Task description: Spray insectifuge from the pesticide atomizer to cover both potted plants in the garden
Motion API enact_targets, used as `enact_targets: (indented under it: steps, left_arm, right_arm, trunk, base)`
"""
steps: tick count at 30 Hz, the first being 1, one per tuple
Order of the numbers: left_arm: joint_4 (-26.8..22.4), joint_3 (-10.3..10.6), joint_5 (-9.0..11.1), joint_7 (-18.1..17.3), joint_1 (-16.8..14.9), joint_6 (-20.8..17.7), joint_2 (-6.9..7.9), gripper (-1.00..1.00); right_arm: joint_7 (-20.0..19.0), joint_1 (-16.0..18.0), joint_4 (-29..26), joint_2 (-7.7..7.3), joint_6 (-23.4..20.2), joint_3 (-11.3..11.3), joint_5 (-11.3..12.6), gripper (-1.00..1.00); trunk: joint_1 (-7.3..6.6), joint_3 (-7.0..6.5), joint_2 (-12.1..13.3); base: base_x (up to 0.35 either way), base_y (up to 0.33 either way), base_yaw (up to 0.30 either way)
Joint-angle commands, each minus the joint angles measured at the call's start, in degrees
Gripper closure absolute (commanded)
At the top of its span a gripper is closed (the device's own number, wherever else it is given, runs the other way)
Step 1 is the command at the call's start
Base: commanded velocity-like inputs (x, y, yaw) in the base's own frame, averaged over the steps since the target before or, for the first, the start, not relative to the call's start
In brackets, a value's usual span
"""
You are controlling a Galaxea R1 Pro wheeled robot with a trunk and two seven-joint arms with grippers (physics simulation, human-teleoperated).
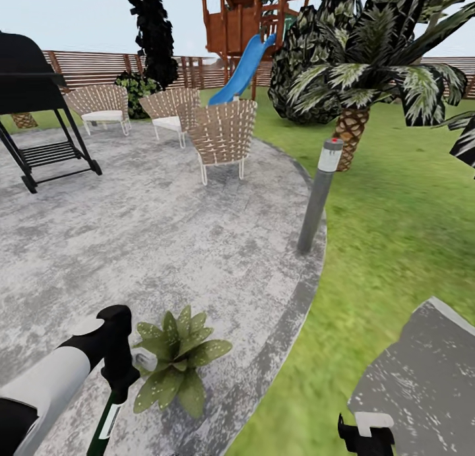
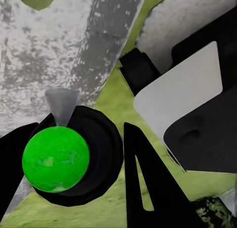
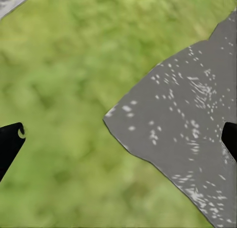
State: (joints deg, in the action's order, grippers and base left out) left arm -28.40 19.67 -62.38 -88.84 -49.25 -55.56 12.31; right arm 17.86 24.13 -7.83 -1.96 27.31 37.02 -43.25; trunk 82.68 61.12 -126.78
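One potted plant [image 1: 177, 363] sits near on the round paved patch [image 1: 165, 245], just right of the left gripper [image 1: 119, 377], clamped on the pesticide atomizer [image 1: 105, 426]. Right gripper [image 1: 366, 436] hangs spread over lawn [image 1: 396, 212] beside a stepping stone [image 1: 422, 377]. Farther off stand a post light [image 1: 320, 195], wicker chairs [image 1: 224, 136] and a palm [image 1: 369, 66].

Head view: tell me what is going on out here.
The left gripper holds the pesticide atomizer low over the round paved patch, right beside a potted plant. The right gripper hangs open and empty over the lawn, near a stepping stone. No spray is visible on the plant.
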Motion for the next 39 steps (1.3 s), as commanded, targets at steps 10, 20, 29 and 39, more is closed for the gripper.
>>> enact_targets:
  steps: [10,20,29,39]
  left_arm:
    - [-0.1,0.2,-0.4,-0.3,0.0,-0.6,-0.08,1.00]
    - [-0.1,0.1,-0.1,-0.3,0.0,-0.6,-0.26,1.00]
    - [-0.1,0.1,-0.1,-0.2,-0.1,-0.6,-0.27,1.00]
    - [-0.1,0.0,-0.1,-0.1,0.0,-0.6,-0.17,1.00]
  right_arm:
    - [0.2,0.0,0.1,-0.06,0.2,0.4,-0.6,-1.00]
    - [0.2,0.0,0.1,-0.06,0.2,0.4,-0.6,-1.00]
    - [0.2,0.0,0.1,-0.06,0.2,0.4,-0.6,-1.00]
    - [0.2,0.0,0.1,-0.06,0.2,0.4,-0.6,-1.00]
  trunk:
    - [-0.01,0.05,0.0]
    - [-0.01,0.05,0.0]
    - [-0.01,0.05,0.0]
    - [-0.01,0.05,0.0]
  base:
    - [-0.058,-0.270,0.276]
    - [-0.002,-0.276,0.183]
    - [-0.077,-0.270,0.002]
    - [-0.222,-0.205,0.156]
